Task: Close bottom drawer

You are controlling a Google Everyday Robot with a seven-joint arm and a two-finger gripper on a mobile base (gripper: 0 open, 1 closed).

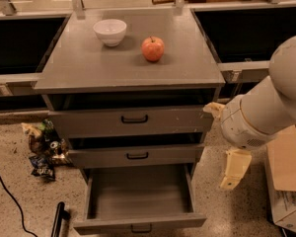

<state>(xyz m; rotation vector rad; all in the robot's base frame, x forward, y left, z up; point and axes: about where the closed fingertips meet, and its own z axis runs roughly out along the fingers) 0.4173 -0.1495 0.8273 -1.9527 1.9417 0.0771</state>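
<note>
The bottom drawer of a grey cabinet stands pulled far out over the speckled floor, its small black handle facing the camera. The robot's gripper hangs to the cabinet's right, beside the middle drawer, apart from it; it is spread wide open. A white bowl and an apple sit on top.

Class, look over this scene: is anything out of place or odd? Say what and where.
The bottom drawer is pulled far out and empty. Crumpled wrappers litter the floor left of the cabinet. The end effector hangs right of the cabinet, apart from the drawer.
</note>
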